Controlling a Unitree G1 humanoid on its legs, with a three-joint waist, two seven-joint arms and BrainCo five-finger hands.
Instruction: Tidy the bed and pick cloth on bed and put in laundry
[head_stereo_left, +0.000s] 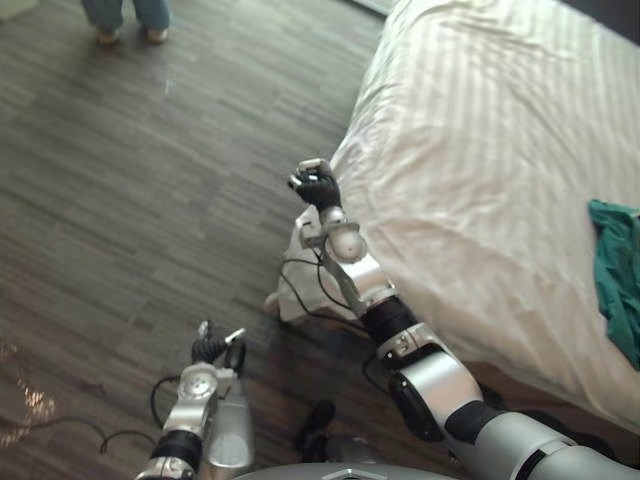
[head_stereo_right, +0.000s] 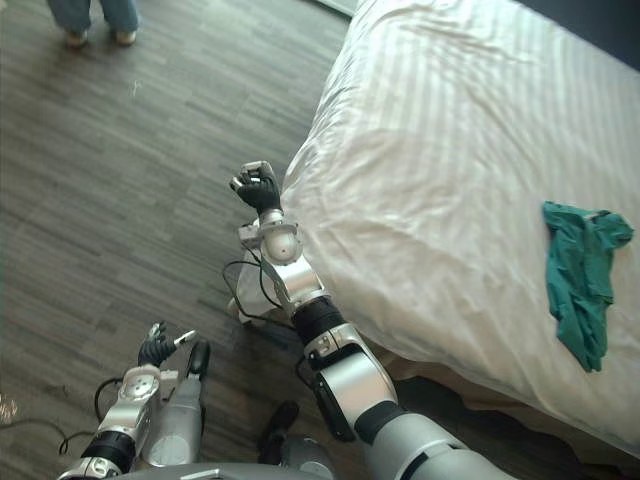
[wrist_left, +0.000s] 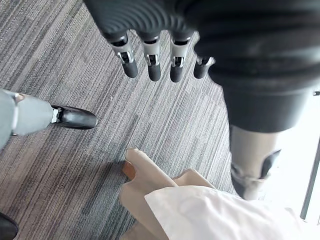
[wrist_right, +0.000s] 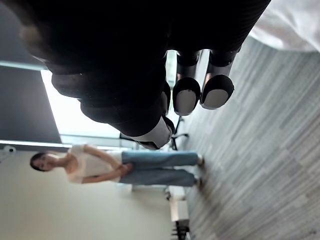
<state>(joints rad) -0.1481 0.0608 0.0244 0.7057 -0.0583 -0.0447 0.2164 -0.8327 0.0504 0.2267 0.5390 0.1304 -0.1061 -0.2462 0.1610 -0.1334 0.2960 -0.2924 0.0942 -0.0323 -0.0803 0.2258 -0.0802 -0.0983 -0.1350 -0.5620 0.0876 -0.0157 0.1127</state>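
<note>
Right eye view — teal cloth (head_stereo_right: 580, 280) stretches near-to-far on bed (head_stereo_right: 450, 150); right hand (head_stereo_right: 258, 190) fisted, empty.

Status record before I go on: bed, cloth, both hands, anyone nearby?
bed: white striped cover, to the robot's right
cloth: teal, crumpled on the bed, neither hand touching it
right hand: raised beside the bed's near corner, fingers curled, holding nothing
left hand: low over the floor, fingers relaxed, empty
person: standing on the floor farther off
</note>
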